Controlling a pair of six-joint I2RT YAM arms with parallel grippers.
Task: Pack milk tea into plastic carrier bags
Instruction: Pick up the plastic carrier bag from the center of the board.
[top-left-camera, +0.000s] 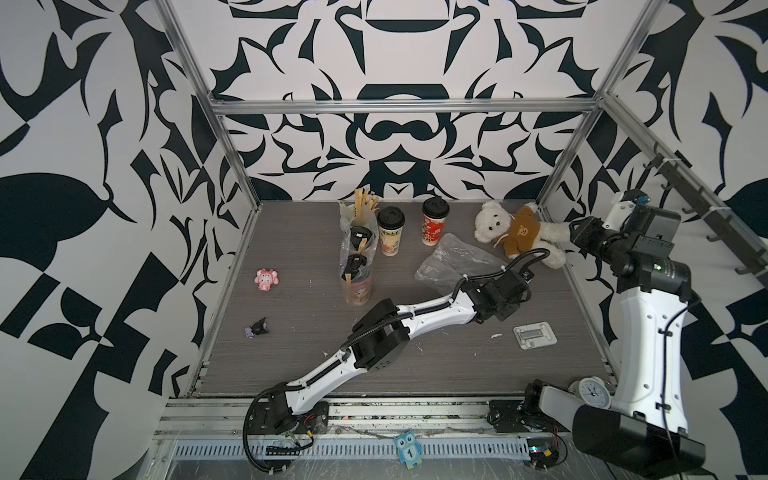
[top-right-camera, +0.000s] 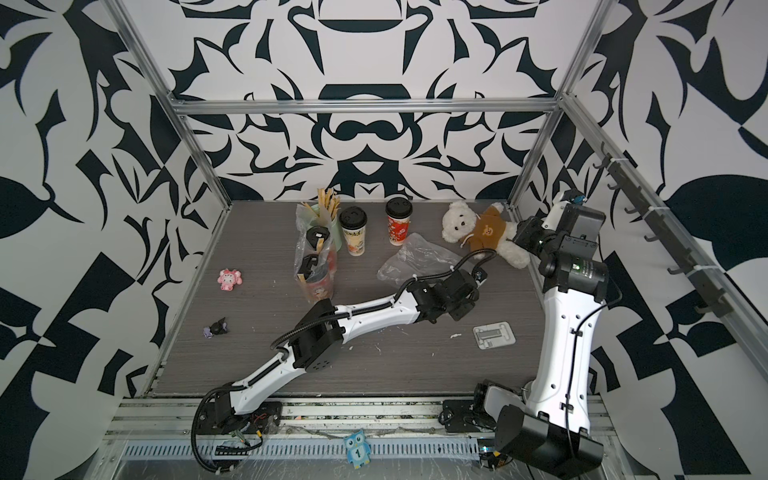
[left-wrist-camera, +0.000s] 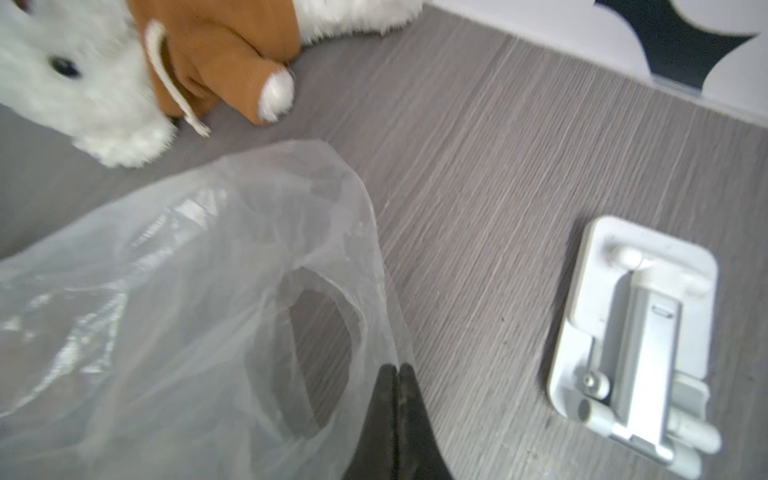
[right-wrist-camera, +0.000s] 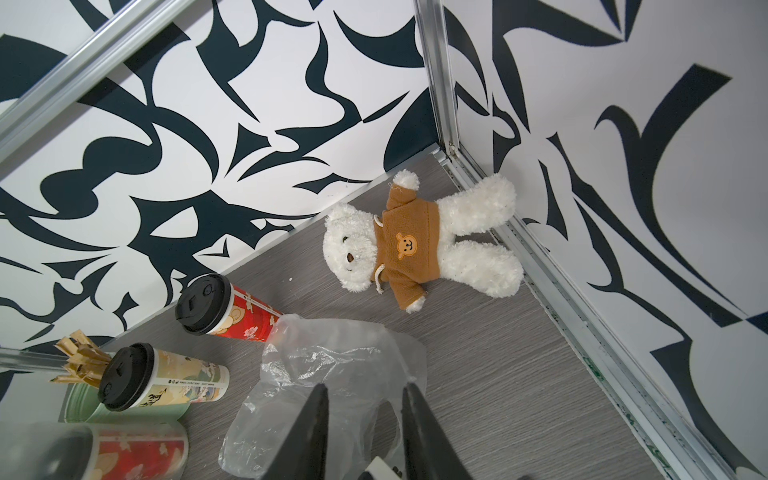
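Observation:
In both top views a cream-yellow milk tea cup (top-left-camera: 390, 232) and a red one (top-left-camera: 434, 224) stand at the back. Two more black-lidded cups sit inside an upright plastic carrier bag (top-left-camera: 356, 266). An empty carrier bag (top-left-camera: 453, 259) lies flat at centre right. My left gripper (left-wrist-camera: 397, 368) reaches across to it and is shut on the edge of its handle loop (left-wrist-camera: 374, 257). Held high at the right, my right gripper (right-wrist-camera: 365, 386) is open and hangs above the same bag (right-wrist-camera: 332, 374) with nothing between its fingers.
A teddy bear (top-left-camera: 519, 230) lies in the back right corner, close to the empty bag. A mint-green holder of brown sticks (top-left-camera: 363, 208) stands behind the filled bag. A white stand (top-left-camera: 534, 334) lies front right. Two small toys (top-left-camera: 266, 279) lie at the left.

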